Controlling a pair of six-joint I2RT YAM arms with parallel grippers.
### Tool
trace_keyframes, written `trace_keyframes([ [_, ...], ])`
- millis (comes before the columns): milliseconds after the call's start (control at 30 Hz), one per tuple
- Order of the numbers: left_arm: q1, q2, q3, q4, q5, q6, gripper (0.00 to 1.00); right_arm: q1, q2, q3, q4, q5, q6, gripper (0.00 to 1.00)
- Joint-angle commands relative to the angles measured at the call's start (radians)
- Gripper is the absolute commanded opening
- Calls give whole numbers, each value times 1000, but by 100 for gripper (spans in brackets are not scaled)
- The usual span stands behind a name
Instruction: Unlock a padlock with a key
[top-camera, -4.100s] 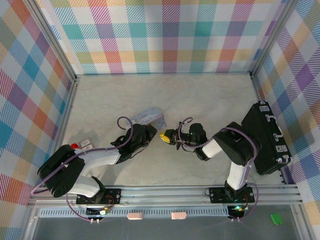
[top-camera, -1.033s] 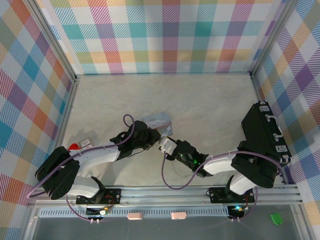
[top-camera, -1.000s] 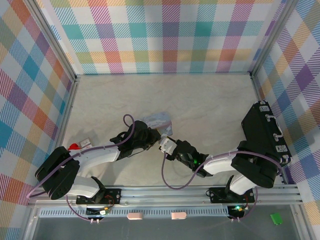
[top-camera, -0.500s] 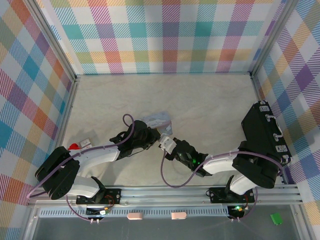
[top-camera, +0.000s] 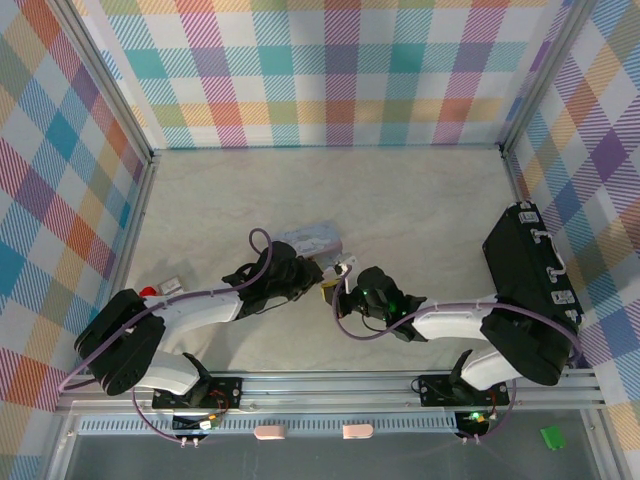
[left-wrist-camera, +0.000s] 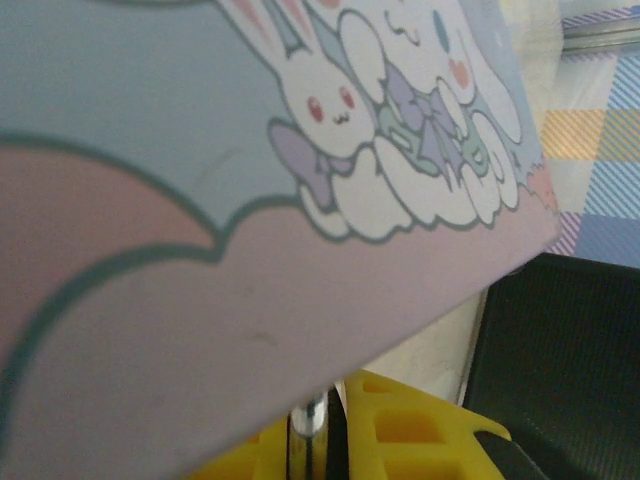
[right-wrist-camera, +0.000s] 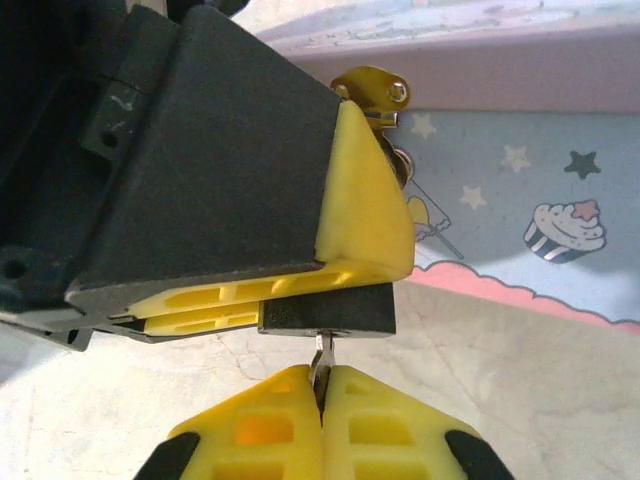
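The right gripper has its yellow fingers pressed flat together on the key – only a thin grey sliver of it shows, standing up out of the seam between the pads. The key's far end meets the underside of the padlock, a small black block just beyond the fingertips; how deep the key sits in it I cannot tell.

The padlock is caught at the tip of the left gripper, whose black, yellow-padded fingers are closed down on it, the lock jutting out from under the pads. Just behind it stands the pale-blue tin with stars and a cupcake printed on it, and a small brass hasp shows above the left gripper's upper pad, against the tin.

From above, the two grippers meet tip to tip near the middle of the table, just in front of the tin – the right one coming in from the right side.
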Motion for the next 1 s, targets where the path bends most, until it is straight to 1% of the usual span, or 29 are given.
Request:
trace_keyframes([
  [0,4,12,17,47,-1,17,0,4,15,24,29,-64,117,1],
  [67,4,15,23,35,1,27,0,4,14,27,24,-65,119,0],
  [100,5,16,25,31,1,33,2,4,15,31,-5,-67,126,0],
  [200,5,14,34,8,-6,51,9,4,24,41,-33,-71,166,0],
  [233,5,14,37,-5,-11,58,14,4,28,39,-29,-78,187,0],
  [433,4,3,47,-90,-53,113,35,4,50,59,-83,-123,316,0],
  [533,7,-9,34,-116,-78,132,41,4,59,55,-97,-142,368,0],
  [633,12,-33,1,-100,-96,146,45,1,68,49,-103,-159,407,0],
  [700,17,-54,-22,-85,-109,158,49,-4,77,46,-102,-172,430,0],
  [833,29,-108,-64,-56,-122,198,62,-20,105,29,-62,-201,488,0],
  [967,42,-185,-71,-123,-171,257,71,-51,149,2,9,-248,572,0],
])
